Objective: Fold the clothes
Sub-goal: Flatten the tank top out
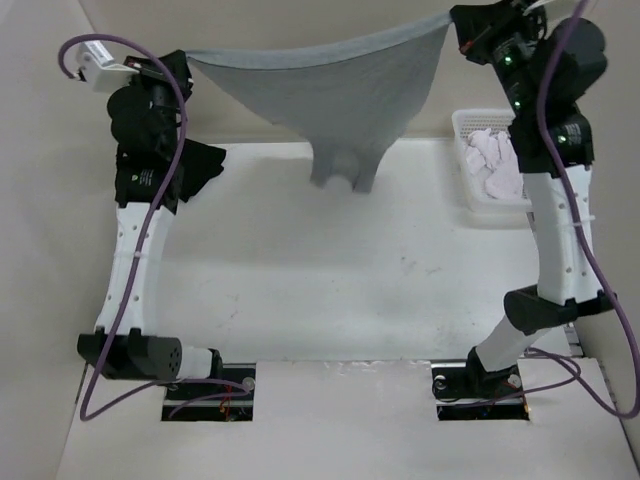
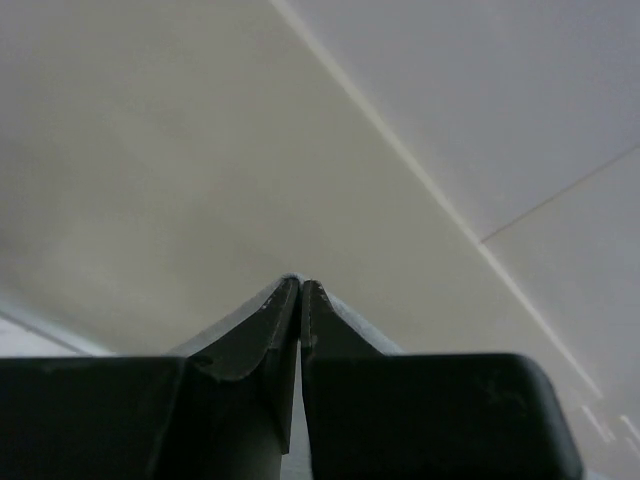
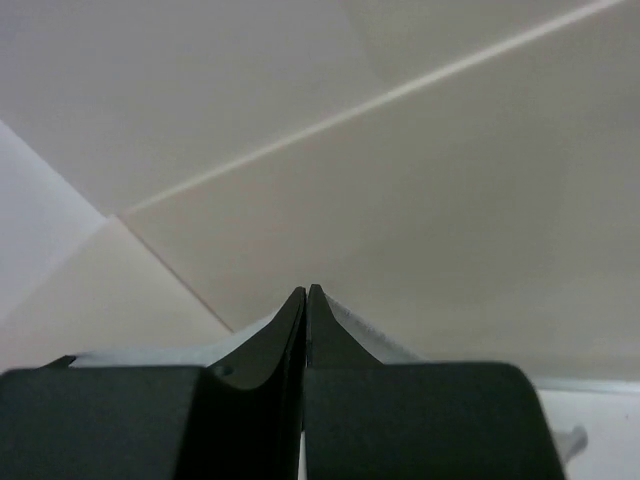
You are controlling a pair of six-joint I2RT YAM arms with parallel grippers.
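Garment, one: we list the tank top [image 1: 330, 85], light heather-grey knit, hung in the air left of the basket [image 1: 475, 114] and higher than it. It is spread between two raised arms, its upper edge sagging in a shallow curve and its bulk tapering to a bunched lower end. That lower end hangs over the table [image 1: 330, 280], level with the basket and well to its left; whether it touches the surface we cannot tell. Left gripper [image 1: 183, 60], far left of the basket: jaws pressed together with only the thinnest slit between them. A sliver of grey knit shows at the fingertips in its wrist view, so we record it as pinching one corner of the cloth. Right gripper [image 1: 456, 22], just above the basket's far-left corner: jaws fully together, grey fabric showing on both sides of them, pinching the opposite corner. Other items: white cloth pieces [image 1: 492, 160] inside the basket; black garment [image 1: 200, 165] lying far left of the basket, beside the left arm. Step in hand, by our judgement: the lift-and-spread that precedes folding; no fold is made yet. Next move, as we judge it: lower both corners evenly, left of the basket, so the cloth lays out flat on the table without bunching, releasing neither pinch until the fabric rests.
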